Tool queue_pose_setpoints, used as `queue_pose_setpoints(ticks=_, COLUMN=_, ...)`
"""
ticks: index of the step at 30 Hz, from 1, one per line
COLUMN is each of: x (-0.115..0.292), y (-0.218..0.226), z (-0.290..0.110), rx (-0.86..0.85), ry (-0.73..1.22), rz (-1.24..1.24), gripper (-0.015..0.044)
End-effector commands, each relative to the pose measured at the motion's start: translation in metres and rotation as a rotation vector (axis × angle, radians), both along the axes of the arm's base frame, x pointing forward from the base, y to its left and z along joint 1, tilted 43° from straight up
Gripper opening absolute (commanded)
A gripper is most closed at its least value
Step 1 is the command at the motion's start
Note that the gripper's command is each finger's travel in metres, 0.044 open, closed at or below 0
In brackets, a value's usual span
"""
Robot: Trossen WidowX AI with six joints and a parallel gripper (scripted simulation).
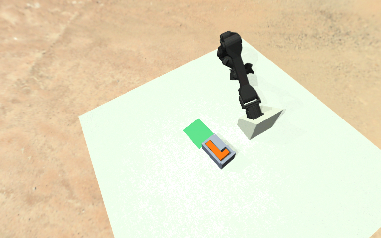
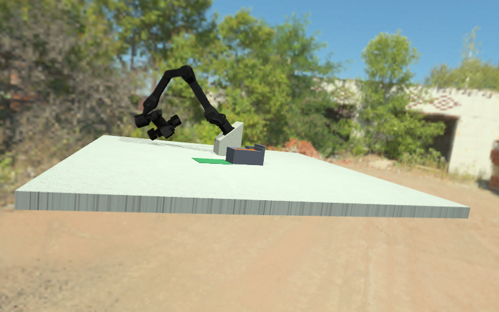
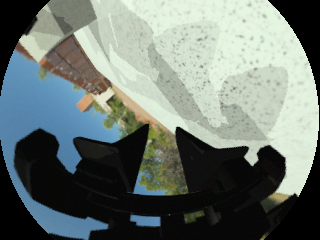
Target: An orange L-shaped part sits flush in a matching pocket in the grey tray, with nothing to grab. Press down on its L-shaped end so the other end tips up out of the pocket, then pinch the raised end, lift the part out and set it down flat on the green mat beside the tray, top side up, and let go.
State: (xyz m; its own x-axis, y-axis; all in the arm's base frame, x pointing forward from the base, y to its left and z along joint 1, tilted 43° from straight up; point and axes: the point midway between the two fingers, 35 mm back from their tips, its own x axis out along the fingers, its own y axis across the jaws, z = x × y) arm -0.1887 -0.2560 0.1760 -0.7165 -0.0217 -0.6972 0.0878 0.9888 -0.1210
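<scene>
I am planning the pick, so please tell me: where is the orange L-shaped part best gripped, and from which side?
The orange L-shaped part lies flush in the grey tray, so no edge is free now. Probably press from above on its foot end, farthest from the green mat; then pinch the long bar's raised mat-side end across its narrow width. The gripper, empty, is far away.

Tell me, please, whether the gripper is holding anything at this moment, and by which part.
Nothing is held: the gripper is partly closed on air, far from the orange part lying in its tray.
</scene>
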Motion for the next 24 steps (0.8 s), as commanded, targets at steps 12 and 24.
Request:
queue_pose_setpoints(ticks=12, x=0.187, y=-0.071, z=0.022, rx=-0.533, ry=-0.293, rz=0.177, gripper=0.0180)
queue_pose_setpoints(ticks=24, x=0.322, y=-0.041, z=-0.005, rx=-0.539, ry=-0.529, rz=0.297, gripper=0.0180)
